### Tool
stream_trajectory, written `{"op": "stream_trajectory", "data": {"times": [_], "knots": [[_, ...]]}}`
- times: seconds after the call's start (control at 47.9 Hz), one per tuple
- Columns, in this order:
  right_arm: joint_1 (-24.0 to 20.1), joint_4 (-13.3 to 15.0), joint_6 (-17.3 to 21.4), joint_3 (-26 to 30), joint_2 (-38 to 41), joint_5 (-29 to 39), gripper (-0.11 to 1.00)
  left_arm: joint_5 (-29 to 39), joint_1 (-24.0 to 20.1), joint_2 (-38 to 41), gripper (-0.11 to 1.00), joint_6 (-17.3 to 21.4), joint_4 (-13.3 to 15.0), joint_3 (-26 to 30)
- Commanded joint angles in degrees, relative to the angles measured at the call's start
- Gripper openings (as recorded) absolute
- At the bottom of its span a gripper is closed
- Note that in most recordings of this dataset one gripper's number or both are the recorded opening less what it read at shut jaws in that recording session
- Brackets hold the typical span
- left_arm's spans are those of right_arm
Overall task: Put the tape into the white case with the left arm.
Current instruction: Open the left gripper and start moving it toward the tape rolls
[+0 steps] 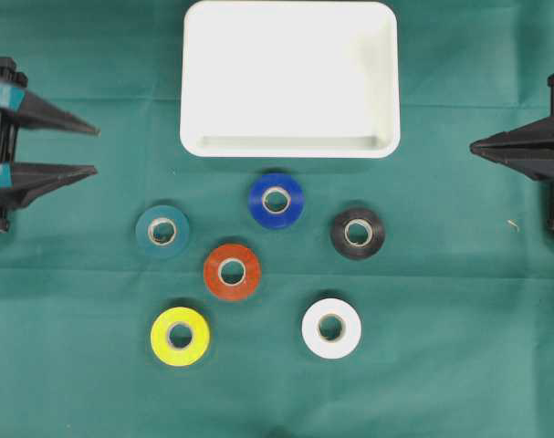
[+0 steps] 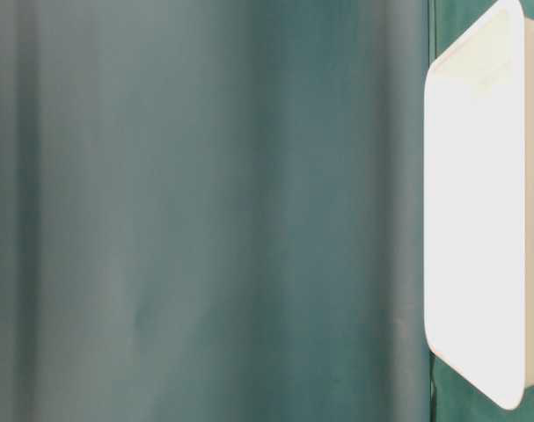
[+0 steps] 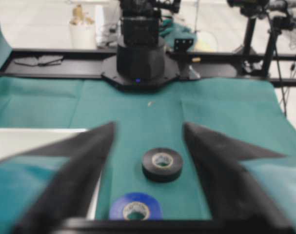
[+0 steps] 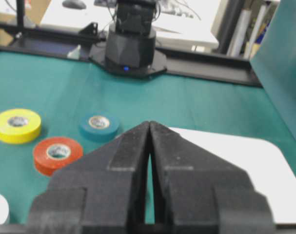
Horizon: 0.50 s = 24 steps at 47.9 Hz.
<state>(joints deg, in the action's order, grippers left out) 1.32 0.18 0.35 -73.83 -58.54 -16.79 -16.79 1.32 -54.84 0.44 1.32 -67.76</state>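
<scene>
Black pointed fingers (image 3: 74,185) banded in teal fill the bottom of the left wrist view, spread well apart with nothing between them: the left gripper (image 1: 96,151) is released and holds nothing. Seen from overhead, the left arm reaches in level from the left edge, its two fingertips pointing toward the middle of the green cloth-covered table (image 1: 459,301), well apart from every roll. Between the spread fingers in the wrist view lie a black roll of tape (image 3: 162,164) and, nearer the camera, a blue roll of tape (image 3: 136,206), both flat on the cloth. At the opposite edge, the plain all-black right gripper (image 1: 474,146) also points level toward the middle, its fingers pressed together at the tips and gripping nothing; the right wrist view shows only a thin slit between them. Six rolls lie flat in a loose cluster in the lower middle of the overhead view: blue at the top, black to its right, a teal roll of tape (image 1: 162,232) at the left, an orange-red roll of tape (image 1: 232,271) in the centre, a yellow roll of tape (image 1: 180,336) at lower left and a white roll of tape (image 1: 331,328) at lower right, none touching another. Just above the blue roll sits the shallow white rectangular plastic case (image 1: 199,100) with rounded corners, with no roll inside it.
</scene>
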Motion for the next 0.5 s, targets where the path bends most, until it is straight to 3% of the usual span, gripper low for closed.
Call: {"op": "stream_trajectory", "data": {"times": [0.0, 0.125, 0.48], "knots": [[0.1, 0.1, 0.1, -0.4, -0.4, -0.4, -0.09, 0.3, 0.2, 0.4, 0.80, 0.0, 0.1, 1.3], [0.1, 0.4, 0.1, -2.4, -2.0, -0.4, -0.09, 1.8, 0.3, 0.3, 0.99, -0.3, 0.1, 2.1], [0.1, 0.4, 0.1, -10.0, -6.7, 0.3, -0.09, 13.4, 0.3, 0.9, 1.00, -0.4, 0.3, 6.9]]}}
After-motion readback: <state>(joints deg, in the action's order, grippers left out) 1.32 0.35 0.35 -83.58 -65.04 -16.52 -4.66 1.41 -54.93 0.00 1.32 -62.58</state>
